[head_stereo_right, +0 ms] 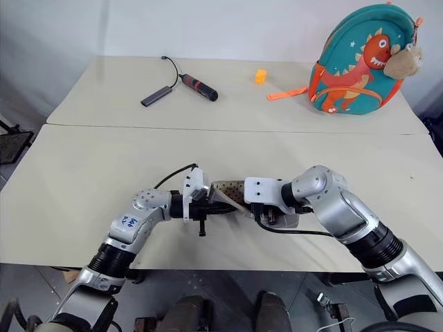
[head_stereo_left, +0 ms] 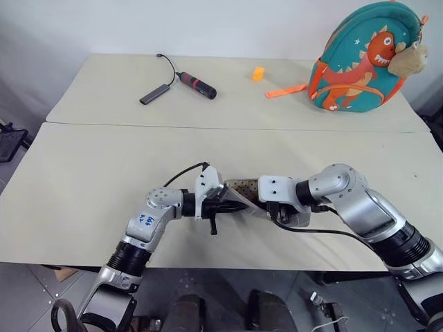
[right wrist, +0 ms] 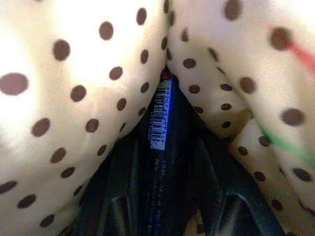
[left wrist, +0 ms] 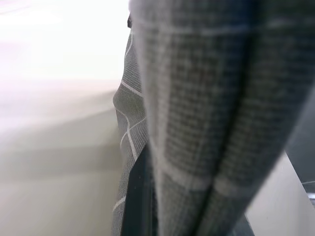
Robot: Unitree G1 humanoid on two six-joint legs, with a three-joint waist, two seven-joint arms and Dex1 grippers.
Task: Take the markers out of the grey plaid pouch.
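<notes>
From the head views, I hold the pouch above the near tabletop, between my two arms. My left gripper is closed on one end of the pouch and keeps it up. My right gripper has gone into the open mouth at the other end, where the dotted lining shows. Far behind on the second tabletop lie a black-and-red cylinder with a cable and a dinosaur backpack; they have no part in this.

In the left wrist view, the grey fabric with white grid lines hangs very close before the camera, and a dark finger presses on it. So this grip looks firm.

In the right wrist view, I look inside the pouch. The pale lining with brown dots is on both sides, and between my two black fingers lies a dark marker with a barcode label. The fingers stand apart on both sides of it; I cannot tell if they already press it. A second marker I cannot make out.

I judge the step is the grasp of the first marker. Next I must close fully on it, then pull out along the pouch.
</notes>
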